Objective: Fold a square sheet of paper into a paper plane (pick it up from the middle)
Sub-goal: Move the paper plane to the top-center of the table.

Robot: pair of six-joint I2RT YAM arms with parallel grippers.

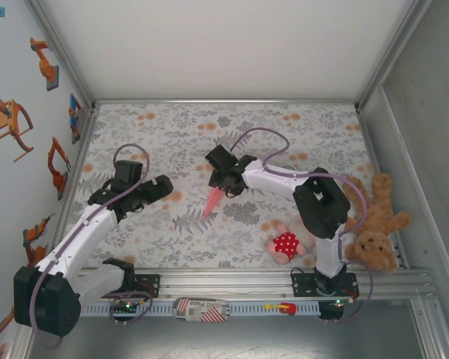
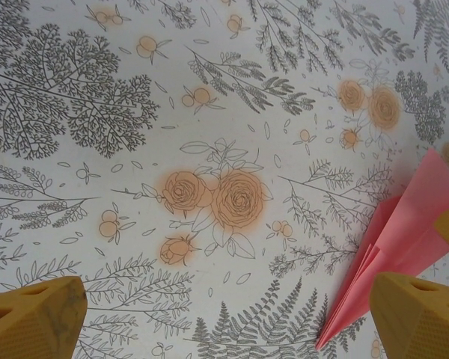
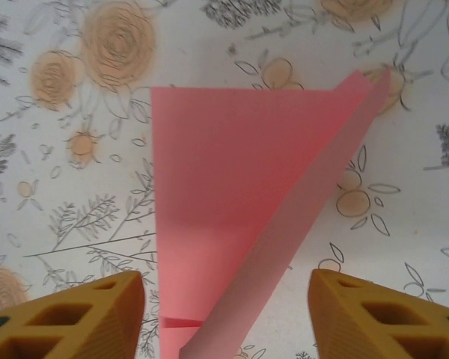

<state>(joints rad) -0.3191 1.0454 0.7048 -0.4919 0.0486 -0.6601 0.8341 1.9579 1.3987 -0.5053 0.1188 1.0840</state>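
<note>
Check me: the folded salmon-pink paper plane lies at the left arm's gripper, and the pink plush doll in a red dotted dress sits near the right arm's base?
No: the salmon-pink paper plane lies at the right gripper, not the left gripper, as the top external view shows. The rest is right.

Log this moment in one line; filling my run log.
paper plane folded; right gripper open astride it; left gripper open nearby

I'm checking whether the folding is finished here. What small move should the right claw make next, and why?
Probably close the right claw on the paper. The paper plane already looks like a narrow folded dart resting on the flowered table, and the claw is open, its fingers astride the paper without gripping it.
</note>
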